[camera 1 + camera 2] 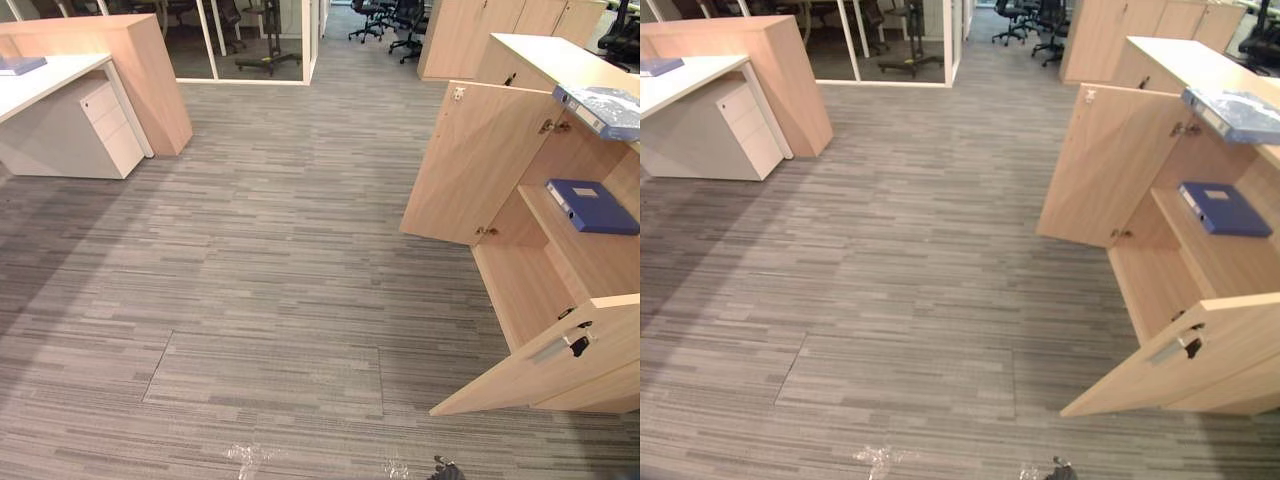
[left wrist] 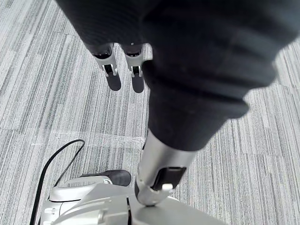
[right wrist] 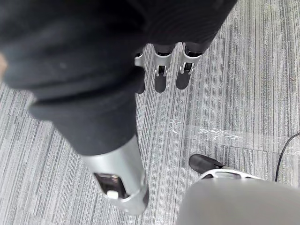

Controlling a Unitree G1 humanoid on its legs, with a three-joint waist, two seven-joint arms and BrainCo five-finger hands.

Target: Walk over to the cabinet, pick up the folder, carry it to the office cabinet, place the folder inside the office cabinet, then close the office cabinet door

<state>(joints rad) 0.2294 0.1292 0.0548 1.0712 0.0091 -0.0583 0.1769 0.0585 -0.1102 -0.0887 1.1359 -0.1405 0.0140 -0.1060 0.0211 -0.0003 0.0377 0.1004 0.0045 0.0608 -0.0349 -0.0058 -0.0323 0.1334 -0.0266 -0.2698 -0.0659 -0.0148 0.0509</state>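
Blue folder [image 1: 592, 206] far from right hand [image 3: 160, 74]

— Dim or bright?
— Bright, evenly lit; palest on top of the office cabinet [image 1: 475, 160].
— Shadows?
— Soft ones inside that cabinet and across the carpet [image 1: 280, 260] well left of it.

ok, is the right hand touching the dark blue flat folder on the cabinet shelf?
Apart. Right wrist view: right hand hangs over grey carpet, fingers straight, holding nothing. Left eye view: dark blue flat folder lies alone on the wooden cabinet shelf.
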